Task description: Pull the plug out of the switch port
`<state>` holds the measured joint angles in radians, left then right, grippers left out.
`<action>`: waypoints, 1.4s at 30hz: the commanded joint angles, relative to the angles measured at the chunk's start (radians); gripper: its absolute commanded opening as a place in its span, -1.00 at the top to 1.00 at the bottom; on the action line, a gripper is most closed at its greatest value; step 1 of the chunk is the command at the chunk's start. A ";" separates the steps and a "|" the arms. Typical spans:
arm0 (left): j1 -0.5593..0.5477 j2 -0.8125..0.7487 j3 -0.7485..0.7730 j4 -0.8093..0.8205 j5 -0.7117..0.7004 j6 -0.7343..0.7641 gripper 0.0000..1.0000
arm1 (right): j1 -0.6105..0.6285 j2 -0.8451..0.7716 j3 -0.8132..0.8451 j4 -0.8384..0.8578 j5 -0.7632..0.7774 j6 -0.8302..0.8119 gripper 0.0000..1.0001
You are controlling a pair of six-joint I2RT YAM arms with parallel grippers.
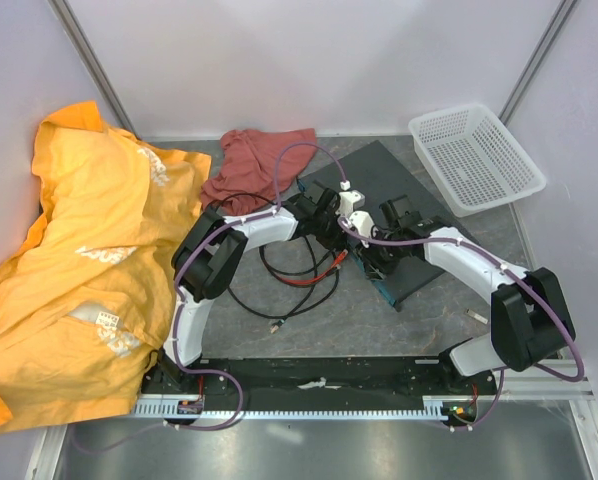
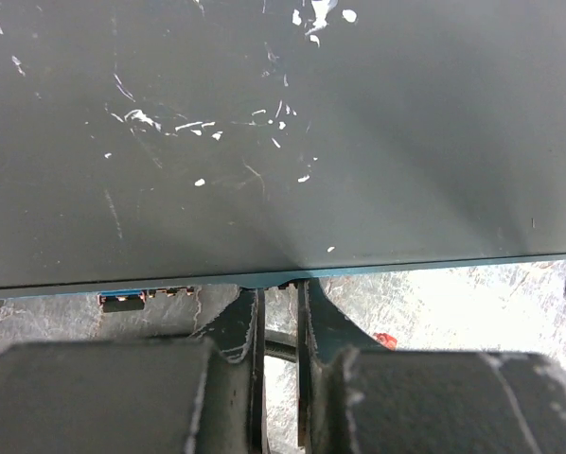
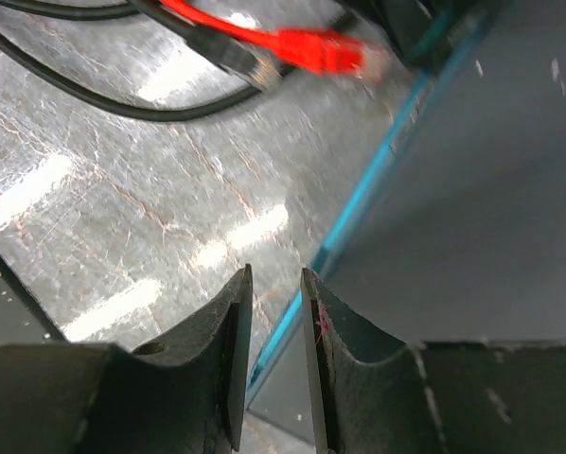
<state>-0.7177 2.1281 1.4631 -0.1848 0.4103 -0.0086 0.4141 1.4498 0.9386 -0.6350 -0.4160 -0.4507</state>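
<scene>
The switch (image 1: 404,185) is a flat dark slab at the table's middle back, with a teal edge facing the arms. Its scratched top fills the left wrist view (image 2: 283,142). My left gripper (image 1: 331,228) has its tips at the port row under that edge (image 2: 280,288). Its jaws stand close, with a narrow gap. A dark plug end shows between the tips, mostly hidden by the edge. My right gripper (image 1: 374,262) hangs over the switch's near corner (image 3: 491,189). It is slightly open and empty (image 3: 275,279), and the teal edge runs under the gap.
A loose red plug (image 3: 326,52) and a loose black plug (image 3: 245,61) lie on the table near the switch, with their cables coiled between the arms (image 1: 299,280). A white mesh basket (image 1: 476,158) stands back right. A yellow cloth (image 1: 79,260) covers the left side, and a red cloth (image 1: 254,165) lies at the back.
</scene>
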 commanded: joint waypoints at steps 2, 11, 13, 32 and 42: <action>0.001 0.003 0.008 0.179 -0.015 -0.025 0.97 | 0.074 0.004 -0.006 0.096 0.020 -0.055 0.31; 0.017 -0.007 -0.018 0.177 0.025 0.004 0.97 | 0.120 0.007 -0.103 0.248 0.198 -0.187 0.37; 0.017 -0.023 -0.036 0.182 0.027 0.007 0.97 | 0.121 0.024 -0.104 0.259 0.253 -0.219 0.37; 0.035 -0.186 -0.296 0.180 0.058 0.058 0.97 | 0.117 0.073 -0.210 0.538 0.552 -0.256 0.51; 0.061 -0.278 -0.435 0.177 0.079 0.110 0.97 | 0.081 0.067 -0.262 0.569 0.569 -0.258 0.53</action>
<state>-0.6643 1.8996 1.0725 0.0532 0.4541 0.0414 0.5816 1.4937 0.7212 -0.0402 -0.1303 -0.6632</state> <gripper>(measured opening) 0.132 0.234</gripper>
